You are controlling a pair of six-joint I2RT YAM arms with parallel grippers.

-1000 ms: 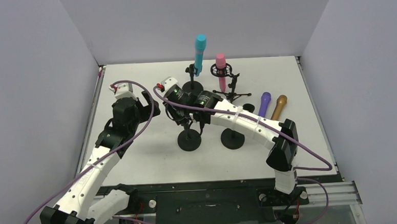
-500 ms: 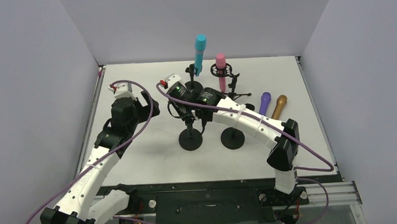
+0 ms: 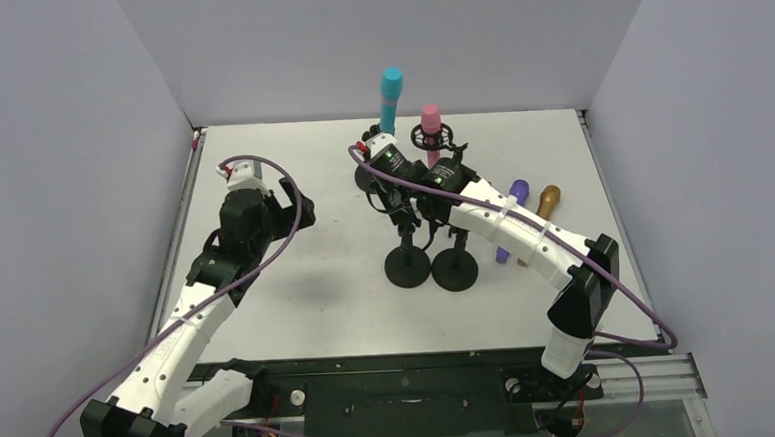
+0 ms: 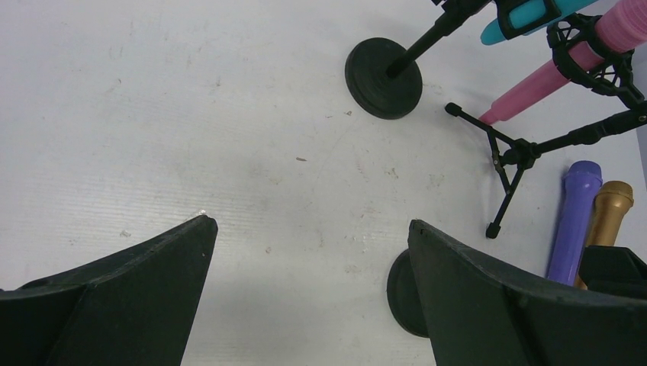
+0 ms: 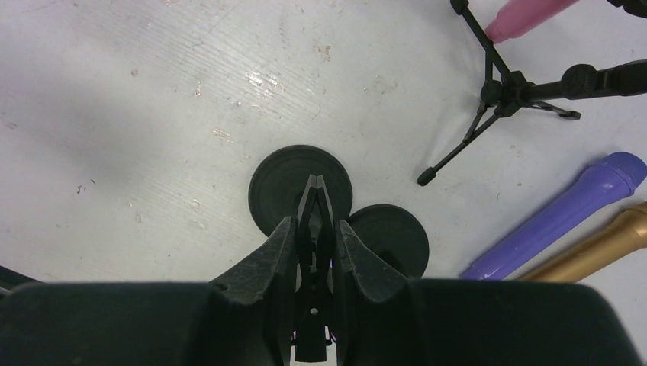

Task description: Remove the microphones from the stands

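The right gripper (image 5: 314, 232) is shut tight on the top clip of a black stand (image 5: 275, 183) with no microphone in it. That stand's round foot sits on the white table (image 3: 298, 303), touching the foot of a second stand (image 5: 389, 236) on its right. Just past them, at the far side, a blue microphone (image 3: 389, 96) stands upright in its own round-foot stand (image 4: 383, 67). Beside it, a pink microphone (image 3: 431, 136) sits in a three-legged stand (image 4: 519, 152). A purple microphone (image 5: 557, 217) and a gold microphone (image 5: 603, 248) lie side by side on the right. The left gripper (image 4: 309, 223) hangs wide open over the left part of the table, holding nothing.
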